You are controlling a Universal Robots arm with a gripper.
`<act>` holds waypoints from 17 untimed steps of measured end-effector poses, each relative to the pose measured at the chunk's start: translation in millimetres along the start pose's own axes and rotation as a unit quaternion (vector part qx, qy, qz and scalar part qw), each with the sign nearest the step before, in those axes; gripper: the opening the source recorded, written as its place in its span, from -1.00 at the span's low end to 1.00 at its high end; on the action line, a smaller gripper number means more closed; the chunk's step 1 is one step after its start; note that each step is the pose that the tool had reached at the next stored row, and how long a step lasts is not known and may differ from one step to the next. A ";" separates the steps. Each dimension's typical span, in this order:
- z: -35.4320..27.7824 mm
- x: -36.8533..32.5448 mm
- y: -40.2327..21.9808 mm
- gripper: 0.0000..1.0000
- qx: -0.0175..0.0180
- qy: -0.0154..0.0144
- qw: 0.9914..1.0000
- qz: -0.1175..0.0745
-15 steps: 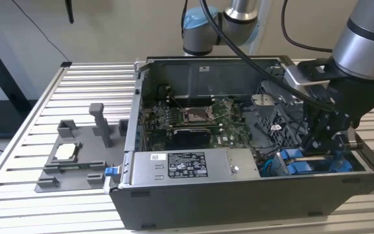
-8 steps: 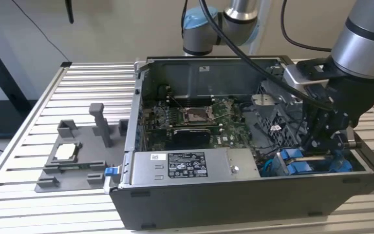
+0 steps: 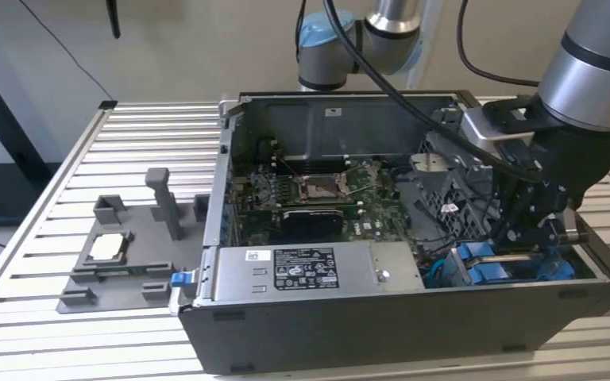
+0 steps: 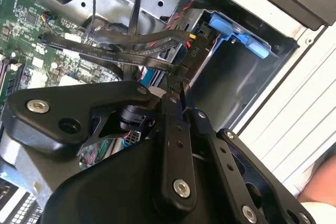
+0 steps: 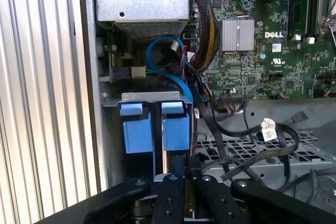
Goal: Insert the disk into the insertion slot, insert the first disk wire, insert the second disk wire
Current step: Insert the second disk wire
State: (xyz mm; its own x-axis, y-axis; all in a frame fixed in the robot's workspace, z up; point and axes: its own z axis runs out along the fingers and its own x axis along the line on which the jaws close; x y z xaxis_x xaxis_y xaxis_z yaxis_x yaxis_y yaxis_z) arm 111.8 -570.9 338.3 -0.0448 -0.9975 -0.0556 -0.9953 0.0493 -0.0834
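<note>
My gripper (image 3: pixel 530 242) reaches down into the open computer case at the exterior view's right. Its fingers (image 4: pixel 169 109) are shut on the black connector of a flat disk wire (image 4: pixel 178 73). Just past it lies the dark insertion slot (image 4: pixel 226 85), with the disk's blue carrier (image 4: pixel 239 36) at its end; the disk's body is hidden. A second black connector (image 4: pixel 197 45) with red and black leads rests against that end. In the first wrist view my gripper (image 5: pixel 176 174) hangs over two blue tabs (image 5: pixel 152 129) set in the slot's metal frame (image 5: pixel 149 97).
The silver power-supply box (image 3: pixel 295 270) lies along the case's front and the motherboard (image 3: pixel 316 194) behind it. Loose black wires (image 5: pixel 247 129) and a blue cable (image 5: pixel 157 51) crowd the slot. A grey fixture (image 3: pixel 125 254) sits on the slatted table (image 3: pixel 61 182). Part of a person (image 4: pixel 321 184) shows outside the case.
</note>
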 end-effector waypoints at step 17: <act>3.4 4.1 0.2 -0.53 0.001 -0.003 1.000 0.015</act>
State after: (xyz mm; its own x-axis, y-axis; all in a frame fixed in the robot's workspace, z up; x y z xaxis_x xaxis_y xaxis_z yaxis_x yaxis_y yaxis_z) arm 111.7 -574.8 334.7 -0.0737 -0.9952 -0.0636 -0.9934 0.0789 -0.0828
